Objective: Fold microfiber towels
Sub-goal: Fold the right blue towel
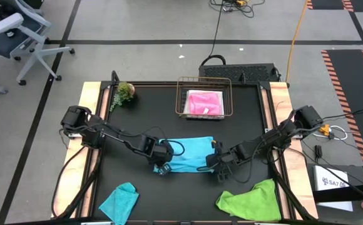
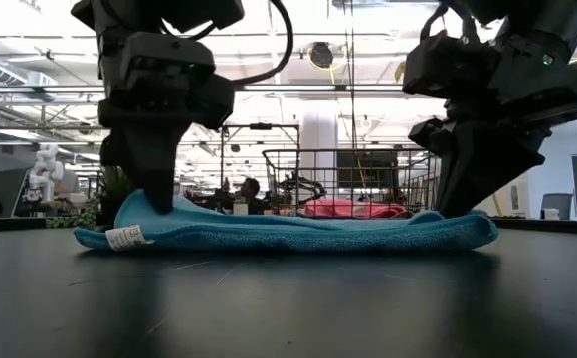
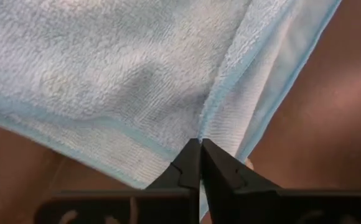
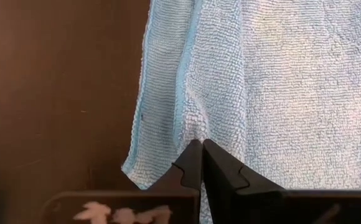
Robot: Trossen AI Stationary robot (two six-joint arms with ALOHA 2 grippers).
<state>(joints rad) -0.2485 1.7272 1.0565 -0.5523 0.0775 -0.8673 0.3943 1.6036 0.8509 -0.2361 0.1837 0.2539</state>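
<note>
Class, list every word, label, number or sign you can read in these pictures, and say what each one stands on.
"SA7", partly readable: on the white box on the floor beside the table's right edge; the rest of its print is too small to read.
White tag on the sky blue towel: faint marks, too small to read.
No other text is readable.

High view: overhead, looking straight down on the whole table (image 1: 106,187), both arms and the surrounding floor. Low view: at tabletop height, looking level across the dark surface into the room behind, close to the blue towel (image 2: 298,234) (same towel (image 1: 191,153) sits mid-table in the overhead). Wire basket (image 2: 348,179) appears behind it, and at the far edge in the overhead. Left and right wrist views: very close, looking past each arm's own fingers onto that towel's hemmed edges (image 3: 106,68) (image 4: 280,81).
</note>
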